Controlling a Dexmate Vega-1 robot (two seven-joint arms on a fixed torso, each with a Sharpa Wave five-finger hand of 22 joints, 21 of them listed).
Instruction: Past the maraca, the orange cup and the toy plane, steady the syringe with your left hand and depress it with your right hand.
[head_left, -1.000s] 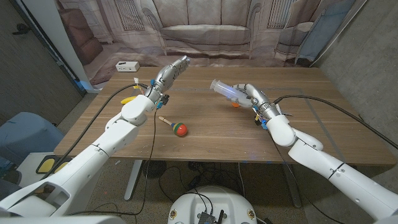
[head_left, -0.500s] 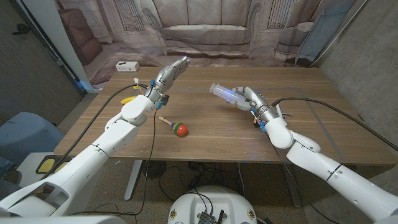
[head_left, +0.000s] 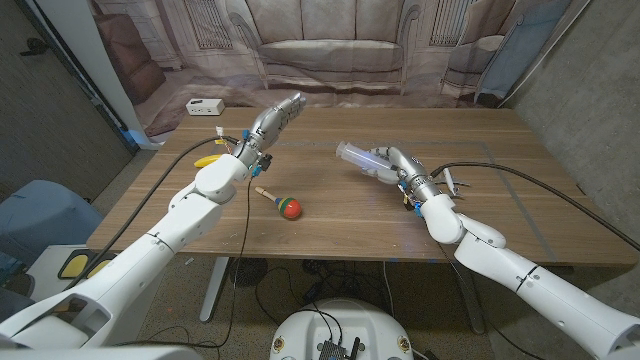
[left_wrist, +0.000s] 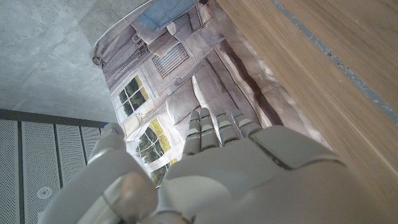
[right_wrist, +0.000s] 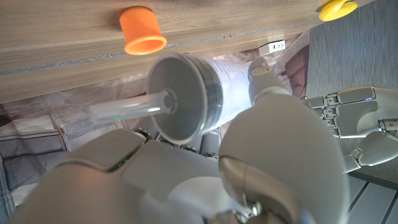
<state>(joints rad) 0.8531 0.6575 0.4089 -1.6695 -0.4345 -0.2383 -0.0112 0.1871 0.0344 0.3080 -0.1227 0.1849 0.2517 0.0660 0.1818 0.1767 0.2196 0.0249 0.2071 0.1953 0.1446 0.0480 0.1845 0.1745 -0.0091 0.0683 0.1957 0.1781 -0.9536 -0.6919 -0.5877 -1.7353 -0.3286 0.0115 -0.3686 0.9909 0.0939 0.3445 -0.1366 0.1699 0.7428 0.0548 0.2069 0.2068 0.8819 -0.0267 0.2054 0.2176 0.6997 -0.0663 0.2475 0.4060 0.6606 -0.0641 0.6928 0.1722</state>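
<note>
- Right hand (head_left: 392, 163) grips the clear plastic syringe (head_left: 357, 154), lifted off the wooden table (head_left: 330, 215), barrel tip pointing toward the robot's right — looks presented for the other hand.
- Plunger (right_wrist: 127, 107) sticks out behind the barrel flange, apparently undepressed.
- Left hand (head_left: 276, 115) raised over the table's far side, fingers straight and close together, holding nothing, well apart from the syringe.
- Wooden maraca with red-green head (head_left: 283, 203) lies between the arms; orange plastic cup (right_wrist: 142, 29) stands on the table beyond the syringe.

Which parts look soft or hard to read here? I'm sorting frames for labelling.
Head view: even light, sharp; the clear syringe in the right hand reads faintly against the table. Right wrist view: the hand is close and blurred, the orange cup sharper. Left wrist view: the left hand is soft.
</note>
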